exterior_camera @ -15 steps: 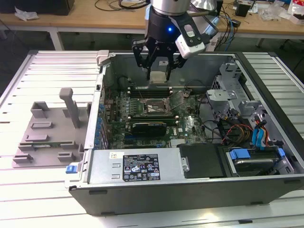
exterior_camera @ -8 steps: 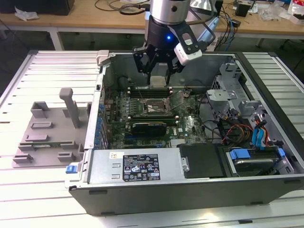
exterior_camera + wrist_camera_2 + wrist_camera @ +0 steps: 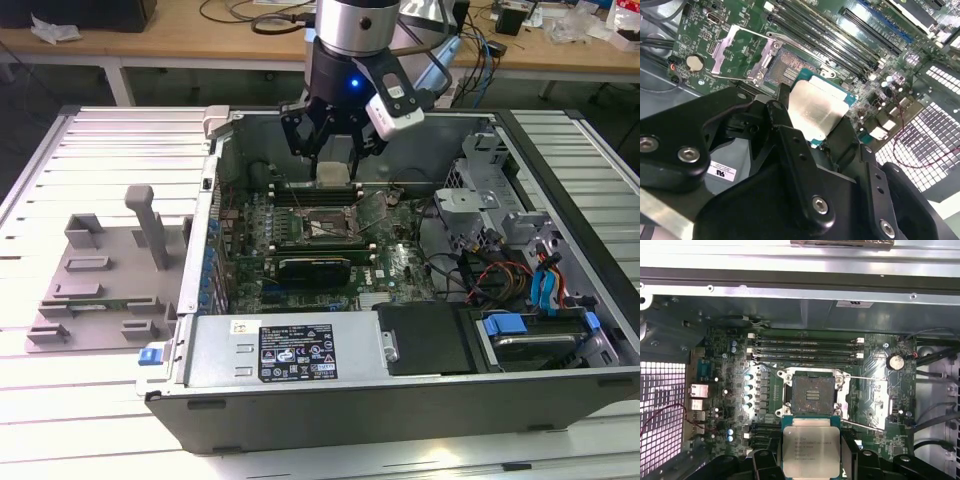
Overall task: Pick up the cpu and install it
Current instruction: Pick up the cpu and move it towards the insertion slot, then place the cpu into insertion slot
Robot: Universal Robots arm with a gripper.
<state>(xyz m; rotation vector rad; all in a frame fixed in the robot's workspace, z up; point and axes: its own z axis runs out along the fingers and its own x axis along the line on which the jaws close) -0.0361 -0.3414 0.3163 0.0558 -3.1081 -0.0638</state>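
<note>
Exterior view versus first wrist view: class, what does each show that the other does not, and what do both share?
Exterior view, not the first wrist view: the grey fixture plate beside the computer case, and the power supply inside it. First wrist view, not the exterior view: the round coin cell and the printed lines on the cpu. Both: the gripper holding the cpu near the open socket.

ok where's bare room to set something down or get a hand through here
Free: the slatted table in front of the fixture plate, and beside the case at the exterior view's right. Inside, the open socket lies bare. Crowded: the cables in the case on that side, and near the socket, where the gripper holds the cpu.
</note>
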